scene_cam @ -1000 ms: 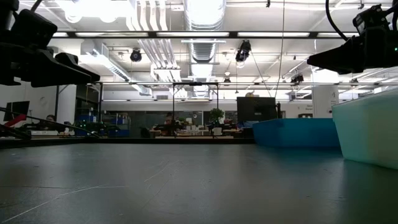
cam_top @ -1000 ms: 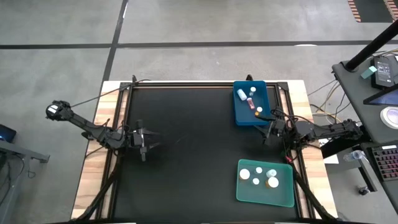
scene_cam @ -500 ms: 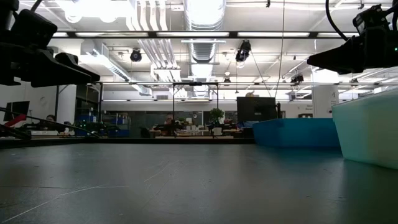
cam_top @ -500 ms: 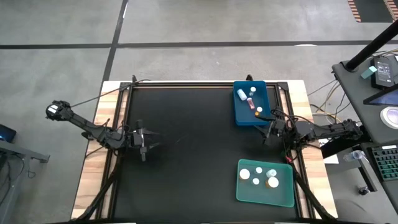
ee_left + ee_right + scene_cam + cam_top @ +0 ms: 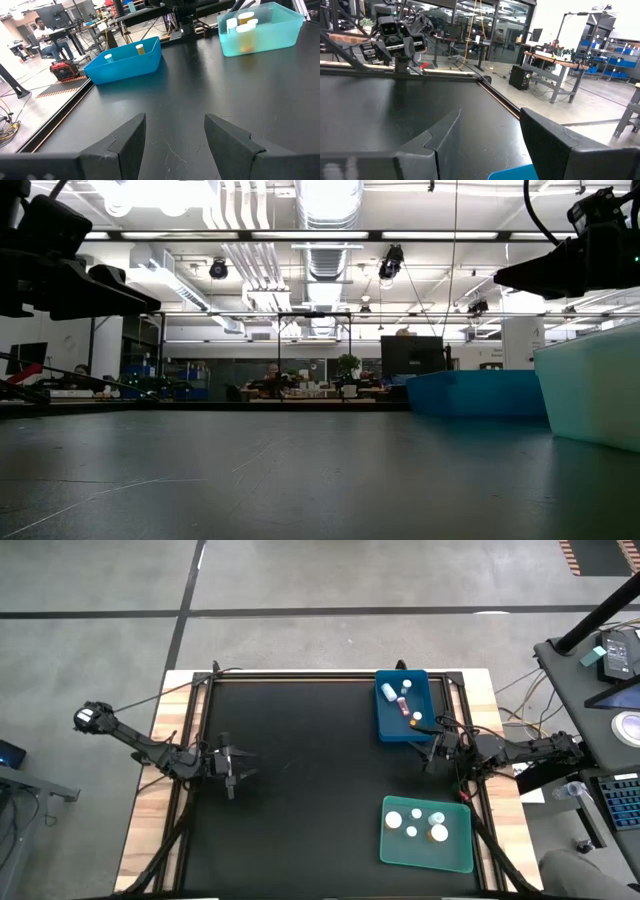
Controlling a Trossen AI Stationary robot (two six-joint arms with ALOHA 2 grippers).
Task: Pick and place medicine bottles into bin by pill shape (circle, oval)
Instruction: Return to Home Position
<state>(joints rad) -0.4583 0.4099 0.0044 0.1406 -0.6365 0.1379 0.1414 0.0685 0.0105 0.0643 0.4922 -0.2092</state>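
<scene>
Bright strip lights point(image 5: 322, 198) on the ceiling glare white in the low view. Against them my left arm point(image 5: 60, 275) and my right arm point(image 5: 585, 260) are just black shapes. The black table point(image 5: 300, 480) shines a little and shows pale streaks of that light. From above the light is soft and even, and I can hardly see any shadows. The light green bin point(image 5: 260, 37) glows, because light goes through its walls. My left gripper point(image 5: 175, 117) and right gripper point(image 5: 490, 111) look dull and dark.
</scene>
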